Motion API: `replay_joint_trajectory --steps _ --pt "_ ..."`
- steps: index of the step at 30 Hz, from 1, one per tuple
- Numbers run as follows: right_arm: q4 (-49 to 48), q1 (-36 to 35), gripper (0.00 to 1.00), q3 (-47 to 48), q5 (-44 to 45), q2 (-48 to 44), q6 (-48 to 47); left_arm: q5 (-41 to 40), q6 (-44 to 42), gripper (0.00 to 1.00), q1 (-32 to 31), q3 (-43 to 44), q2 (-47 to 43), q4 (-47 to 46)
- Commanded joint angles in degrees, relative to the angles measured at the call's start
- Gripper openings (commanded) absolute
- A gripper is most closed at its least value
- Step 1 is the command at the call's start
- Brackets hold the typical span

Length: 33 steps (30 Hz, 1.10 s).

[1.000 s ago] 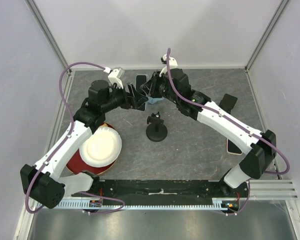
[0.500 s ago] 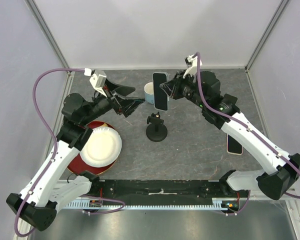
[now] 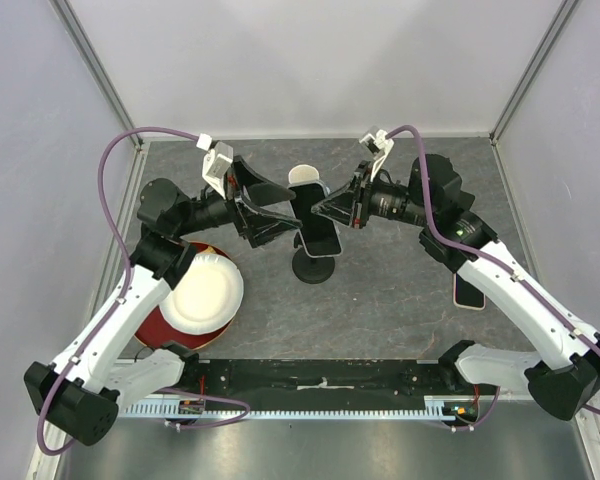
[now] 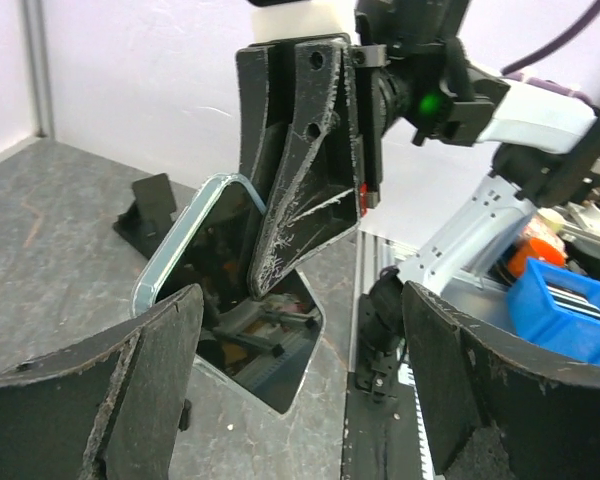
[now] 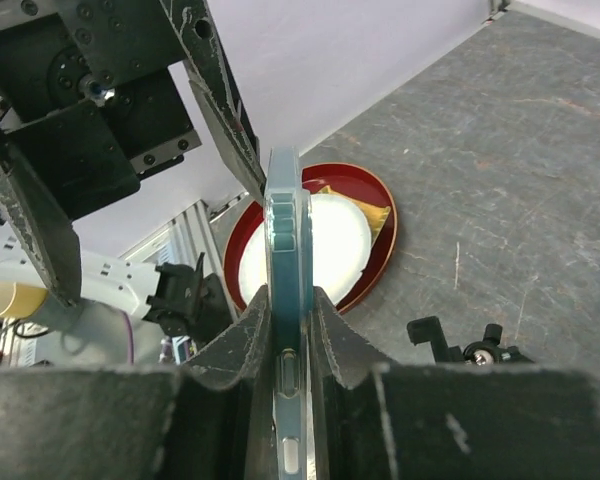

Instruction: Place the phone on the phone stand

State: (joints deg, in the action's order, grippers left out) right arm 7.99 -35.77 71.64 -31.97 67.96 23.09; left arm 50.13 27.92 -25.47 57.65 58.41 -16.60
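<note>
The phone (image 3: 318, 226), dark-screened in a light blue case, is clamped in my right gripper (image 3: 332, 211), which is shut on it. It hangs tilted high above the black phone stand (image 3: 313, 263). In the right wrist view the phone (image 5: 286, 262) is edge-on between the fingers, with part of the stand (image 5: 468, 350) lower right. My left gripper (image 3: 276, 212) is open and empty just left of the phone. In the left wrist view the left gripper (image 4: 300, 400) faces the phone (image 4: 185, 262) and the right gripper's finger (image 4: 302, 170) on it.
A red plate (image 3: 150, 322) with a white paper plate (image 3: 202, 290) lies front left. A light blue cup (image 3: 302, 177) stands behind the phone. A second phone (image 3: 469, 292) lies at the right, and a black holder (image 3: 458, 206) sits at the back right.
My right gripper has brought the phone forward and up from beside the cup to high above the stand. My left gripper has swung right and now sits close beside the phone.
</note>
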Motion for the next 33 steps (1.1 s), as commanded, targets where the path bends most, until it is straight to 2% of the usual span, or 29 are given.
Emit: replay_joint_trajectory --steps 1,9,16,21,27,30,33 --pt "-6.58 0.09 0.0 -0.44 -9.07 -3.36 -0.15 6.91 4.77 0.87 0.16 0.36 0.91 -6.6" --pt "-5.97 0.09 0.0 -0.18 -9.52 -3.45 -2.26 9.02 8.9 0.84 1.65 -0.34 2.5 -11.35" --pt "-2.8 0.35 0.0 -0.71 -8.2 -4.24 -5.16 -2.64 2.76 0.86 3.85 -2.28 -2.34 -6.43" --pt "-3.15 0.35 0.0 -0.09 -10.39 -3.37 -4.99 -5.48 0.91 0.87 3.94 -1.05 -0.85 -1.25" --pt "-4.56 0.35 0.0 1.14 -11.54 -2.66 -4.55 -0.66 2.22 0.86 3.94 0.53 2.93 -1.5" --pt "-5.52 0.35 0.0 1.31 -11.19 -2.49 -4.28 3.91 4.67 0.8 3.94 0.8 5.03 -4.74" --pt "-7.19 0.35 0.0 1.23 -11.89 -1.78 -3.14 9.7 8.88 0.68 3.85 0.19 6.53 -10.7"
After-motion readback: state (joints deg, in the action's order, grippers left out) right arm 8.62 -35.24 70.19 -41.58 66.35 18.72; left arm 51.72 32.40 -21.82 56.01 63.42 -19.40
